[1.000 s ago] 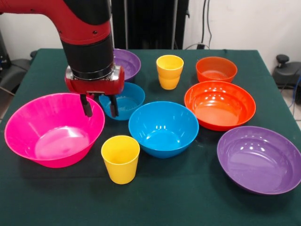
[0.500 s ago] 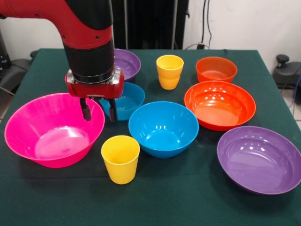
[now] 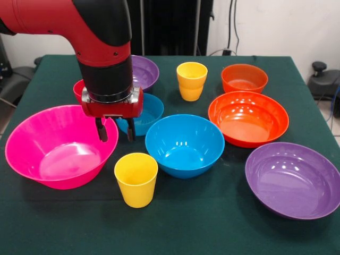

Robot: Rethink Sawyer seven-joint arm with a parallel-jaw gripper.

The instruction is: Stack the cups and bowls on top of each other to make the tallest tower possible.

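My gripper [image 3: 115, 130] is open and empty. It straddles the right rim of the big pink bowl [image 3: 56, 146], one finger inside and one outside. A yellow cup [image 3: 136, 179] stands in front of it. The large blue bowl [image 3: 184, 144] is to its right. At the back, two yellow cups [image 3: 192, 81] sit nested in each other. A red-pink cup [image 3: 78, 88] peeks out behind the arm. The bowls stand apart on the cloth, none nested.
A large orange bowl [image 3: 248, 118] and a small orange bowl [image 3: 244, 78] stand on the right. One purple bowl [image 3: 293, 179] is at the front right and another [image 3: 144, 71] is behind the arm. The green table [image 3: 212, 223] ends close behind the far bowls.
The gripper has moved a little lower in the picture, still open. The red-pink cup's edge now shows behind the arm.
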